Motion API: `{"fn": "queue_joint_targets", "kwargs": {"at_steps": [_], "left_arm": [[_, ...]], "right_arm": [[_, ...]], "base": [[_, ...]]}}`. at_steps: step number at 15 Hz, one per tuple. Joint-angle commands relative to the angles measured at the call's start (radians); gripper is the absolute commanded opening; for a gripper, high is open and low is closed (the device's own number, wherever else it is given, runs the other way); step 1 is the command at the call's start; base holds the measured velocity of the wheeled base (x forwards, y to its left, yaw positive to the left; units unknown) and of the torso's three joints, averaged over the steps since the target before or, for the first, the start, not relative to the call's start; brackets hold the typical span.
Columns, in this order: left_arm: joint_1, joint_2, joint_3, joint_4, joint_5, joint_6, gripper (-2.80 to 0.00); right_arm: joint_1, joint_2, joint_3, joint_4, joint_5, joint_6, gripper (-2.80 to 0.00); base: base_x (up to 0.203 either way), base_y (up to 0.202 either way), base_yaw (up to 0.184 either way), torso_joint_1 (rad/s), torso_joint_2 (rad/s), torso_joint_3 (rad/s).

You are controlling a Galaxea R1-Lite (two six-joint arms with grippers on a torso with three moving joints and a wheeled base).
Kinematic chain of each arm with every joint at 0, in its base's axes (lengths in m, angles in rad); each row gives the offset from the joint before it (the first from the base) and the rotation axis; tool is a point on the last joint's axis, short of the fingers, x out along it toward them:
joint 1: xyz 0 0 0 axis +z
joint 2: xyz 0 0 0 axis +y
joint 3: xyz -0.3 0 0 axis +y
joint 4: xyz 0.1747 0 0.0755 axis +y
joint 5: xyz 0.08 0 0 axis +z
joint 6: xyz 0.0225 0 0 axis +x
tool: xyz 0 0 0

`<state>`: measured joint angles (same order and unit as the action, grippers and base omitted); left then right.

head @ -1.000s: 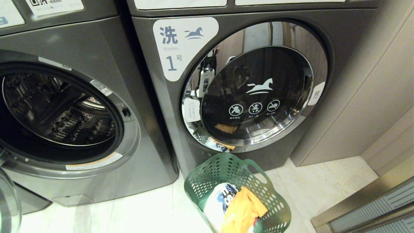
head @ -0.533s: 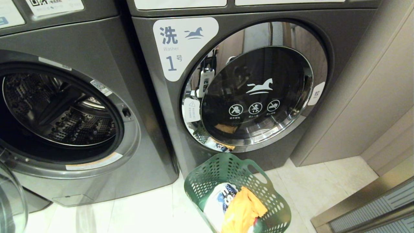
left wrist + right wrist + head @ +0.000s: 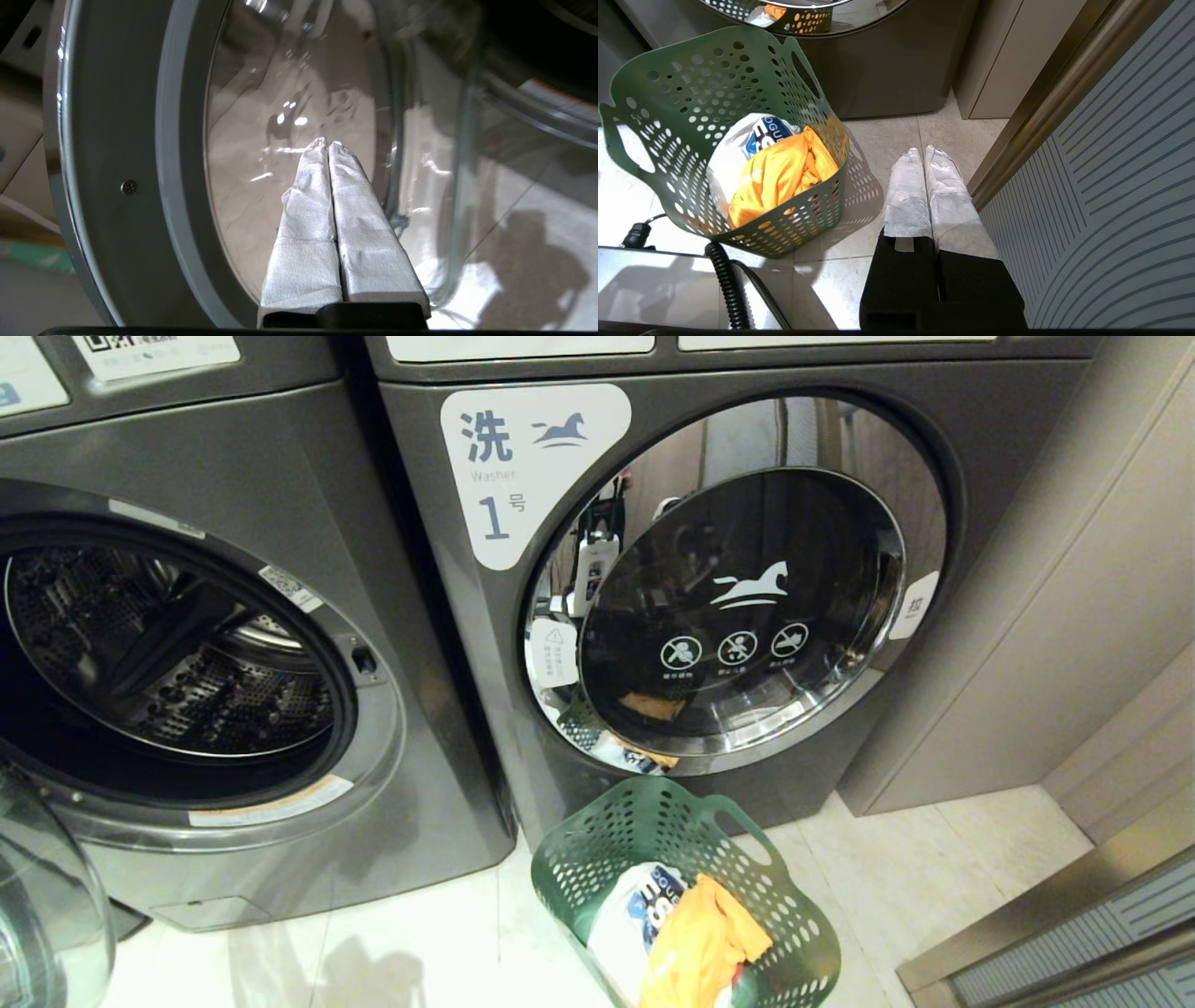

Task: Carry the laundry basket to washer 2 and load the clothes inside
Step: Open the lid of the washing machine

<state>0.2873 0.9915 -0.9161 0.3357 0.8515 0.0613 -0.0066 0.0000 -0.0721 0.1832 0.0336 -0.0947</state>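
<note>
Laundry basket (image 3: 686, 896) parked on the floor just before the closed washer marked 1 (image 3: 653, 579), clothes (image 3: 695, 943) still inside, within reach for loading. Left gripper (image 3: 327, 145), fingers clenched and empty, against the open washer's (image 3: 187, 644) glass door (image 3: 289, 140), probably holding it open. Right gripper (image 3: 923, 151) clenched, idle beside the basket.

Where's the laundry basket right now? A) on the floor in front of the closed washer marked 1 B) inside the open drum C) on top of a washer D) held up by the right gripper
A: the laundry basket stands on the floor before the shut door of the washer labelled 1, clothes inside.
</note>
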Motion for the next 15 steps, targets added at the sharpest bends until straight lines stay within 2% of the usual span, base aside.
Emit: {"fn": "queue_joint_targets", "kwargs": {"at_steps": [1,4,9,12,15], "left_arm": [[0.133,0.09,-0.001,0.0,-0.034,0.006,-2.8],[0.308,0.107,-0.016,-0.001,-0.15,0.022,-2.8],[0.521,0.117,-0.098,-0.001,-0.3,0.083,-2.8],[0.718,0.135,-0.119,-0.007,-0.438,0.118,-2.8],[0.963,0.244,-0.133,-0.063,-0.589,0.152,-2.8]], "right_arm": [[-0.001,0.002,0.0,0.001,0.0,-0.002,-2.8],[0.0,0.002,0.0,0.001,0.002,-0.003,-2.8],[0.0,0.002,0.0,0.001,0.002,-0.005,-2.8],[0.0,0.002,0.0,0.001,0.002,-0.005,-2.8],[0.0,0.002,0.0,0.001,0.002,-0.005,-2.8]], "base": [[0.0,0.0,0.0,0.0,0.0,0.0],[0.0,0.0,0.0,0.0,0.0,0.0],[0.0,0.0,0.0,0.0,0.0,0.0],[0.0,0.0,0.0,0.0,0.0,0.0],[0.0,0.0,0.0,0.0,0.0,0.0]]}}
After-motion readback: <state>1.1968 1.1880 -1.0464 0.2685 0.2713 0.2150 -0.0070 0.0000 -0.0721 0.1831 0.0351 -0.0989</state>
